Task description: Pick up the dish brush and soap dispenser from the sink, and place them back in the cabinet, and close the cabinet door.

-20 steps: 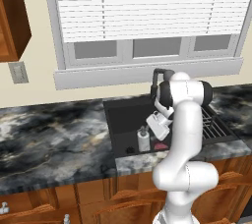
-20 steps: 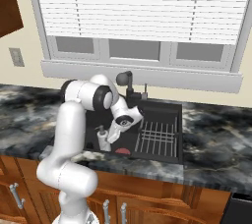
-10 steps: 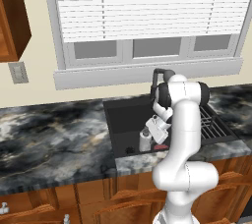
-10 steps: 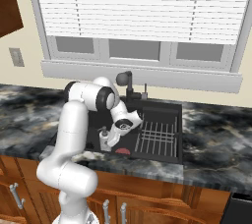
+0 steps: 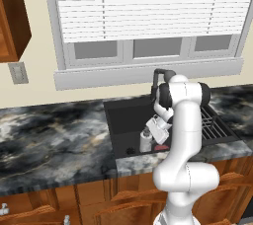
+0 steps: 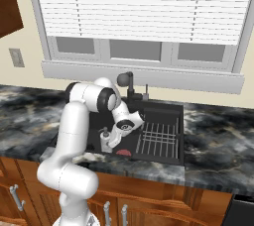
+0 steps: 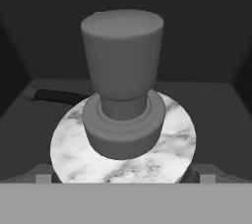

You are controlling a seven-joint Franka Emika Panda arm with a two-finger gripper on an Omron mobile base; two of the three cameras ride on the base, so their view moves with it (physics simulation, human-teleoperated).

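Soap dispenser (image 7: 123, 134), a small white marbled cylinder with a smooth dark grey pump top, stood upright in the black rectangular sink (image 5: 123, 120), near the sink's front wall. Its long axis ran vertical, pump cap upward, and in my hand view I looked down at the bottle aslant: the round grey cap sat over a stepped grey collar, with the pale veined shoulder of the bottle spreading as a disc around it. My two-finger gripper (image 5: 154, 131) hung just above and beside the bottle's top, jaws spread wide with the bottle's upper body between them; the fingertips (image 7: 43, 177) showed as small grey blocks on either side of the bottle's shoulder, apart from it as far as I could tell.

Beside the soap dispenser, toward the sink's wire rack (image 6: 158, 140), lay the small dish brush (image 6: 124, 152), flat on the sink floor; its reddish-pink head was plain, and a thin dark handle (image 7: 56, 96) ran off along the floor behind the bottle. I could not tell which way the head faced. The small round black drain (image 5: 130, 151) sat in the sink floor on the bottle's other side. The sink was sunk into a glossy grey-black marbled countertop (image 5: 54, 135), and a dark curved faucet (image 6: 126, 82) rose at the sink's back edge.
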